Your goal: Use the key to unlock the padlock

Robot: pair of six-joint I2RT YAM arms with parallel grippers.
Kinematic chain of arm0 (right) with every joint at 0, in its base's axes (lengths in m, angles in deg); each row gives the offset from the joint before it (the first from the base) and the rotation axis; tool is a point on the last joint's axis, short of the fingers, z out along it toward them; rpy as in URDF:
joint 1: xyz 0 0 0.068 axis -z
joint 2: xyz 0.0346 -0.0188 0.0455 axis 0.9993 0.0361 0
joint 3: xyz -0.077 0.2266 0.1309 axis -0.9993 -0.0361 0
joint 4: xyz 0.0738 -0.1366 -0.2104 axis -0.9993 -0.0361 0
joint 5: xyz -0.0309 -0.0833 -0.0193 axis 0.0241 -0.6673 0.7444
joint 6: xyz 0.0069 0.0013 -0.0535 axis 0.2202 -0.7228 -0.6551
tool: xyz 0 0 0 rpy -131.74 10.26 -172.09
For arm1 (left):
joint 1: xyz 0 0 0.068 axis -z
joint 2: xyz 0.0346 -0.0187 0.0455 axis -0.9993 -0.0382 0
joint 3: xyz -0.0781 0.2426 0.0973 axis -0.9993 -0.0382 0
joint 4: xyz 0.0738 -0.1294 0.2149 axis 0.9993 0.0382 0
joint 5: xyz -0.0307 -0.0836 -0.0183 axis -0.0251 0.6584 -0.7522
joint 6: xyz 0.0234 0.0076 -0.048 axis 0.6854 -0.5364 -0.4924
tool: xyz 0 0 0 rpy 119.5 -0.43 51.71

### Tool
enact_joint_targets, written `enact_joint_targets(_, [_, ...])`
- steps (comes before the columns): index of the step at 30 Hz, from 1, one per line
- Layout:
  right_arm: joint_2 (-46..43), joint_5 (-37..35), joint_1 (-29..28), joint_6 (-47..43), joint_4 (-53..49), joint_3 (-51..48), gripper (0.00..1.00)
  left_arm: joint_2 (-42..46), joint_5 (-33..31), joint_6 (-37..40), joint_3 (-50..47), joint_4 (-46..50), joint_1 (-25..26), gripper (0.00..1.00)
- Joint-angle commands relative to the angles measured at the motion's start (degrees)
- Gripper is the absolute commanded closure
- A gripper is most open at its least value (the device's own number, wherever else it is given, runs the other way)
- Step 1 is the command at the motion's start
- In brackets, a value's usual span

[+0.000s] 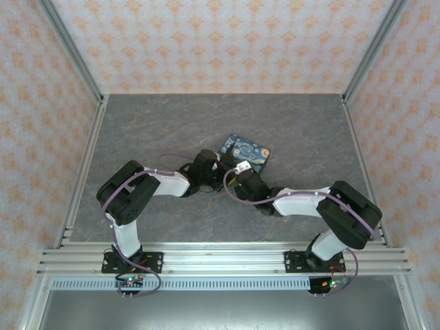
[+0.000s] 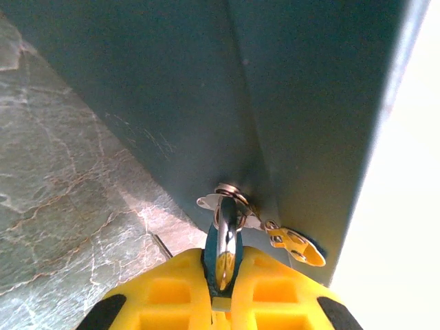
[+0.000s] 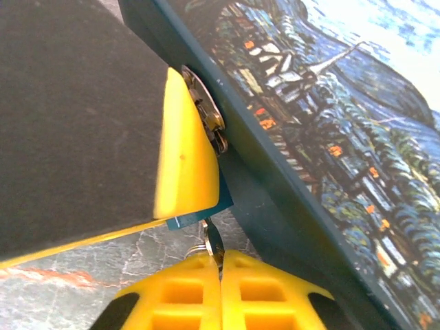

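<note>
Key [image 3: 212, 238] pinched in closed tips of right end effector [image 3: 220, 258], beside box [image 3: 309, 137].

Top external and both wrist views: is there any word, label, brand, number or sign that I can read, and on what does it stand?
None: no readable text in any of these views.
The box carries only a painted night-village picture on its lid, without lettering.
The padlock and the key show bare shiny metal with no legible marking.

The box [image 1: 249, 152] lies on the table [image 1: 172, 124], padlock [image 2: 225, 234] at its side wall, key [image 3: 213, 242] beside the padlock.
</note>
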Motion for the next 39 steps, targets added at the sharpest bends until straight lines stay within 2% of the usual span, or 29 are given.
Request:
enact_joint_targets(1, [-1.3, 3.6, 2.1, 5.2, 5.1, 1.4, 0.98, 0.4, 2.3, -0.1, -1.4, 1.8, 0.6, 1.00])
enact_joint_targets(4, [-3.3, 10.7, 4.8, 9.9, 7.2, -0.3, 1.00, 0.2, 2.2, -0.1, -1.5, 1.9, 0.6, 1.00])
enact_joint_targets(5, [-4.1, 13.7, 5.6, 10.8, 7.3, -0.7, 0.95, 0.1, 2.0, 0.1, -1.6, 2.0, 0.6, 1.00])
enact_joint_targets(7, [-5.9, 16.1, 6.0, 12.0, 6.4, -1.1, 0.78, -0.4, 1.8, 0.2, -1.5, 2.0, 0.6, 1.00])
enact_joint_targets(8, [-7.2, 16.9, 6.4, 13.2, 5.7, -1.5, 0.73, -0.6, 1.5, 0.2, -1.4, 2.0, 0.6, 1.00])
enact_joint_targets(14, [-15.2, 19.3, 8.3, 21.5, 4.8, -6.0, 0.56, -0.9, 0.4, 0.8, -2.2, 2.0, 0.6, 1.00])
enact_joint_targets(18, [-15.8, 20.7, 8.3, 27.4, 6.7, -7.8, 0.53, 0.4, -0.2, 2.5, -2.8, 3.8, 0.6, 1.00])
enact_joint_targets(21, [-14.4, 21.9, 8.3, 31.2, 9.8, -9.1, 0.52, 2.1, -0.8, 4.0, -3.4, 5.5, 0.6, 0.91])
enact_joint_targets(27, [-9.8, 23.9, 8.2, 36.6, 15.8, -10.6, 0.52, 5.5, -1.7, 5.4, -5.0, 7.2, 0.6, 0.61])
enact_joint_targets(31, [-6.9, 25.9, 8.3, 38.4, 18.4, -10.6, 0.52, 9.4, -3.3, 6.9, -6.4, 9.7, 0.4, 0.47])
enact_joint_targets(36, [-7.0, 26.7, 8.2, 38.8, 18.6, -10.8, 0.52, 15.5, -6.1, 8.9, -7.5, 14.4, -0.5, 0.37])
enact_joint_targets(39, [-10.2, 26.6, 8.0, 39.6, 17.9, -11.8, 0.52, 18.6, -6.9, 10.8, -6.6, 17.7, -2.1, 0.35])
